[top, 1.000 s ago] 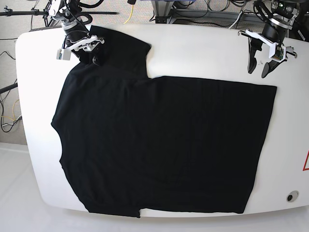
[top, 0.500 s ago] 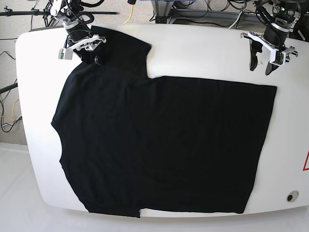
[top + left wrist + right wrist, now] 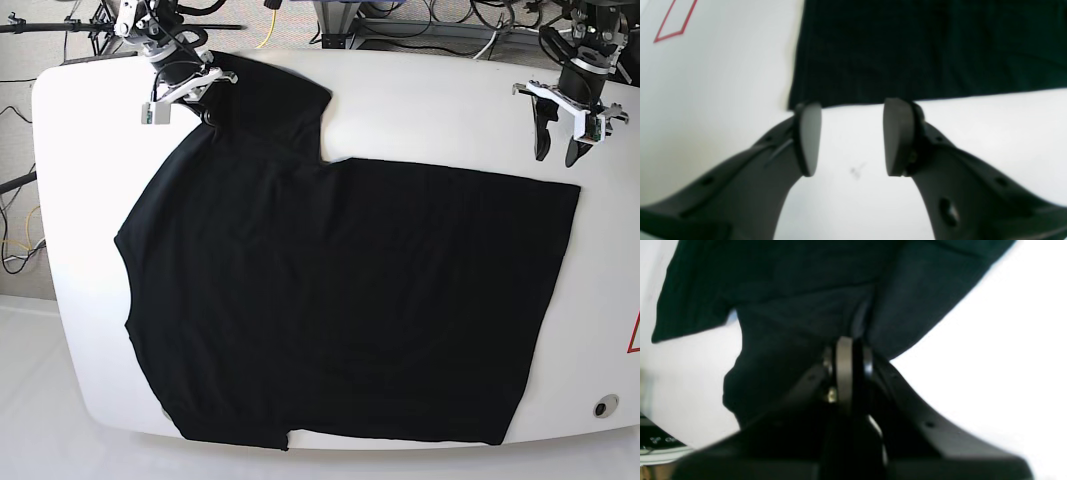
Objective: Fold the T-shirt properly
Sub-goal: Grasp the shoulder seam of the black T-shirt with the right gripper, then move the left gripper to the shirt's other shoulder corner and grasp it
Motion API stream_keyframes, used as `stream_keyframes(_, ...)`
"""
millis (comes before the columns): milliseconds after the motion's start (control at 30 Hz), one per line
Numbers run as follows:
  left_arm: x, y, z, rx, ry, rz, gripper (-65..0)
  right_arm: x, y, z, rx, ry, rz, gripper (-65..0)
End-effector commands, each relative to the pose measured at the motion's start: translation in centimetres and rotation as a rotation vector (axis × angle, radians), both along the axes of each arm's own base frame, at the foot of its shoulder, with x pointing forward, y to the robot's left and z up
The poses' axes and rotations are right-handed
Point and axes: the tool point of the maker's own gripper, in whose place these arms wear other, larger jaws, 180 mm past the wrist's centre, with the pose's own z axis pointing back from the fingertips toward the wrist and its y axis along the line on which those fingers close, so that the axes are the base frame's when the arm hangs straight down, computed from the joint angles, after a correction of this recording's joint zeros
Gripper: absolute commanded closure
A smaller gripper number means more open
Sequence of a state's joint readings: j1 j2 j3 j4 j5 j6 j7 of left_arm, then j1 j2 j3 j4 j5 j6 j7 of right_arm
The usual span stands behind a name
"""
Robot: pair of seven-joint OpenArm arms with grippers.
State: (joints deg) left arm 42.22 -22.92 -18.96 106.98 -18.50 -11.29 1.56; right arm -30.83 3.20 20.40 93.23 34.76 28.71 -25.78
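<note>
Pinching bunched matte black T-shirt [image 3: 340,290] sleeve, right pincer [image 3: 848,350], left pincer [image 3: 850,136] spread above glossy white table [image 3: 420,100]

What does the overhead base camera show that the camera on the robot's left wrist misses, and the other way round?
Only the base view shows the whole large black cloth T-shirt spread flat, and the right hand pinching its sleeve. Only the left wrist view shows, close up, the left hand with its two dark pads apart, nothing between them. Both show the shirt's corner lying on the white table just ahead of that hand.
</note>
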Motion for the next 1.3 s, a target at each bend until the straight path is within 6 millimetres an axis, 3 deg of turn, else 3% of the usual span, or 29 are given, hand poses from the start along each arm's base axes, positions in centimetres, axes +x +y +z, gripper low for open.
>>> stream_keyframes(0, 0.8, 0.5, 1.8, 0.01, -0.067, 0.004, -27.1, -1.0, -0.4, -0.8, -0.033, 0.05, 0.015, 0.0)
stream_keyframes(167, 1.4, 3.4, 2.4, 0.015, -0.077, 0.086, -28.6, -0.8, -0.6, -0.6, -0.035, 0.044, 0.012, 0.0)
stream_keyframes(233, 1.4, 6.0, 2.0, 0.019, -0.044, 0.164, -30.3, -0.7, -0.7, -0.6, -0.032, 0.04, 0.012, 0.0)
stream_keyframes(367, 0.9, 10.2, 0.1, -0.032, 0.066, 0.305, -33.2, -0.8, -0.7, -0.6, -0.035, 0.044, 0.014, 0.0)
stream_keyframes(567, 0.2, 13.9, -2.5, -0.152, 0.176, 0.442, -36.8, -0.5, -0.7, -0.3, -0.033, 0.027, 0.01, 0.0)
stream_keyframes(833, 1.4, 14.8, -3.0, -0.166, 0.172, 0.46, -38.3, -0.4, -0.8, -0.3, -0.037, 0.022, 0.011, 0.0)
stream_keyframes(900, 1.3, 15.5, -3.9, -0.171, 0.216, 0.468, -37.2, -0.7, -0.6, -0.4, -0.034, 0.033, 0.017, 0.0)
stream_keyframes(1167, 1.6, 17.0, -4.4, -0.206, 0.25, 0.497, -35.9, -0.7, -0.7, -0.4, -0.039, 0.034, 0.019, 0.0)
stream_keyframes(1267, 1.5, 18.4, -4.6, -0.22, 0.27, 0.518, -35.4, -0.6, -0.6, -0.3, -0.032, 0.025, 0.017, 0.0)
